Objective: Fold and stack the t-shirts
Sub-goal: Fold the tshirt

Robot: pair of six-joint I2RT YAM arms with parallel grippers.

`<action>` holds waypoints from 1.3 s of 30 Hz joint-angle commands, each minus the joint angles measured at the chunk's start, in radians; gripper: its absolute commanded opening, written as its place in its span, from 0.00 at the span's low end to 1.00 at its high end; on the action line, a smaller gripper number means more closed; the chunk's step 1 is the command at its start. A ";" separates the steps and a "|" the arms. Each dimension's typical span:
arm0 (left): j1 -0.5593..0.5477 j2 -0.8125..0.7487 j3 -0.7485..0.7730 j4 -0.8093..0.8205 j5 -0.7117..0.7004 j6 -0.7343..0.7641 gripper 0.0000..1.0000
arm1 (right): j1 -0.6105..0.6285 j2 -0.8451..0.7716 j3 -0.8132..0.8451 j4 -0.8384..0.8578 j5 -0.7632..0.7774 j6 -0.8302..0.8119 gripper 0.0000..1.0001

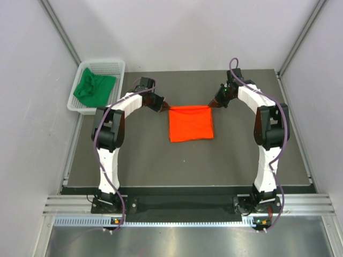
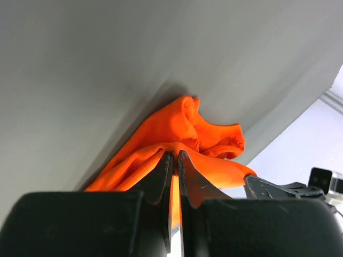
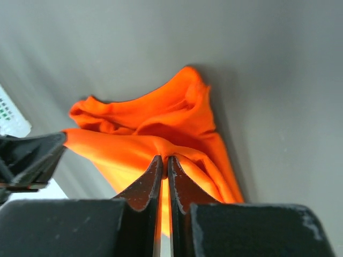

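Note:
The orange t-shirt (image 1: 191,123) lies as a folded rectangle in the middle of the table. My left gripper (image 1: 164,105) is shut on its far left corner, and the cloth is pinched between the fingers in the left wrist view (image 2: 176,155). My right gripper (image 1: 212,104) is shut on its far right corner, and the cloth bunches at the fingertips in the right wrist view (image 3: 165,159). The orange cloth (image 2: 177,128) (image 3: 155,120) is lifted a little off the table at both corners. The dark green t-shirt (image 1: 94,88) lies crumpled in the basket at the far left.
A white mesh basket (image 1: 115,65) stands at the table's far left corner and holds the green shirt. The dark grey table top (image 1: 187,160) runs from the shirt to the arm bases. Light walls enclose the table on three sides.

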State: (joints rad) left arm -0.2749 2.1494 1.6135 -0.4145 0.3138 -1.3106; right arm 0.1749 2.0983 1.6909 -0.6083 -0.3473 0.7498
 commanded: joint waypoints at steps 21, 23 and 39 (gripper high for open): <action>-0.060 0.001 0.051 0.210 0.237 0.429 0.13 | 0.052 -0.069 -0.253 0.615 -0.413 0.006 0.39; -0.058 0.082 0.100 0.215 0.255 0.406 0.13 | 0.037 0.012 -0.252 0.665 -0.433 0.060 0.28; -0.050 0.160 0.352 -0.058 0.228 0.588 0.19 | -0.104 0.079 0.001 0.224 -0.372 -0.226 0.34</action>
State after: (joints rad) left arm -0.3218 2.4744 2.0071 -0.4026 0.5774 -0.8055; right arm 0.0734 2.3043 1.6516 -0.1776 -0.7940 0.6930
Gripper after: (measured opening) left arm 0.180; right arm 0.315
